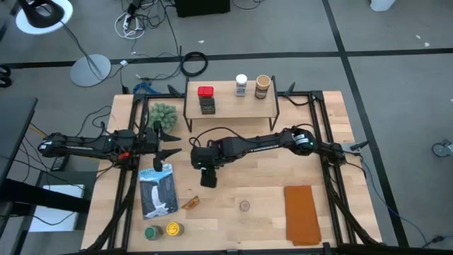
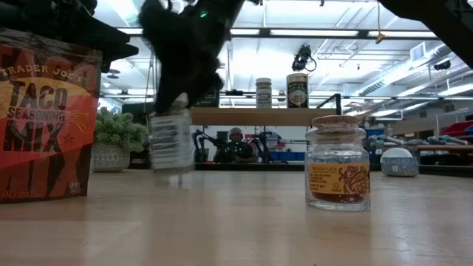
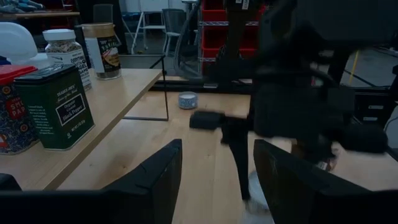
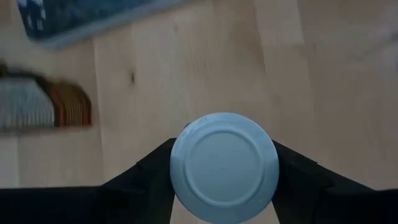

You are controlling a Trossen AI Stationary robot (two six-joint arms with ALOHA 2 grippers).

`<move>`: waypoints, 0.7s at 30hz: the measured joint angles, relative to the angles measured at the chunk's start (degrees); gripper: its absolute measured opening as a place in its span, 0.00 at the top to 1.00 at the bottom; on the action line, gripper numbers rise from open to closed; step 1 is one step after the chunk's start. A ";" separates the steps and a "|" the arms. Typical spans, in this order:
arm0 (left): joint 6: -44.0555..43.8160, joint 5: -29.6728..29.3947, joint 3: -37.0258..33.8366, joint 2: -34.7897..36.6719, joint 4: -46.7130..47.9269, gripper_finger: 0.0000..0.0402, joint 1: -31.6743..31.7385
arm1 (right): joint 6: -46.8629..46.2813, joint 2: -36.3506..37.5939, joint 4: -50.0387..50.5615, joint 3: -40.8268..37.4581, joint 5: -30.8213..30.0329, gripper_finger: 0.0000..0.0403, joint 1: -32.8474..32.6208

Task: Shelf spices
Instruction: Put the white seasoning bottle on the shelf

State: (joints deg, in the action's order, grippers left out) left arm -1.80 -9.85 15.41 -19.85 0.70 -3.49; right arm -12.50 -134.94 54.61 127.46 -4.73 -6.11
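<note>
My right gripper (image 1: 208, 174) reaches to the table's middle and is shut on a small pale-labelled spice jar (image 2: 170, 140), whose round pale top (image 4: 224, 165) shows between the fingers. My left gripper (image 3: 214, 180) waits open at the table's left (image 1: 168, 145), touching nothing. The shelf (image 1: 230, 108) stands at the far edge on its thin black legs. On it are a red tin (image 1: 205, 92), a dark green tin (image 3: 55, 107), a white-lidded jar (image 1: 241, 84) and a brown jar (image 1: 263, 86). My right gripper pinches the jar between its two fingers (image 4: 152, 171), one on each side of its upper part just under the round top. The fingers come from above, pointing down. The jar hangs upright below them and seems lifted a little clear of the tabletop in the low view.
A cork-topped glass jar (image 2: 338, 166), a taco seasoning packet (image 2: 44, 118), a blue-white packet (image 1: 156, 193), a green-lidded jar (image 1: 152, 232) and a yellow-lidded one (image 1: 173, 229) are on the near part. Orange cloth (image 1: 302, 214) near right; plant ball (image 1: 163, 113) and silvery tin (image 3: 188, 100) by the shelf.
</note>
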 joint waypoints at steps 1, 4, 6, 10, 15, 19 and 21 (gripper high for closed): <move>0.00 0.02 0.00 0.01 -0.03 0.49 -0.01 | 0.52 0.52 1.60 0.00 -0.02 0.49 0.00; 0.02 0.01 -0.01 0.00 -0.03 0.49 -0.02 | 1.85 2.21 5.55 0.00 -0.04 0.50 0.02; 0.02 0.00 -0.01 0.02 0.08 0.49 0.00 | 2.97 3.59 7.76 0.00 -0.03 0.50 0.03; 0.00 0.01 -0.02 0.02 0.03 0.49 0.00 | 6.08 7.65 11.54 0.02 -1.23 0.50 0.11; 1.69 0.00 0.00 0.01 0.03 0.49 0.00 | 9.68 13.40 17.31 0.02 -3.29 0.50 1.36; 2.95 0.02 0.01 0.02 -0.01 0.49 0.00 | 11.25 17.96 19.94 0.04 -4.01 0.50 4.22; 2.97 0.00 0.00 0.02 0.05 0.49 0.00 | 12.20 19.51 20.99 0.04 -5.86 0.50 6.00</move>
State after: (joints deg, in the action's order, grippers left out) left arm 1.17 -9.85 15.41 -19.84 0.74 -3.49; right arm -0.30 -115.43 75.60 127.50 -10.59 -0.11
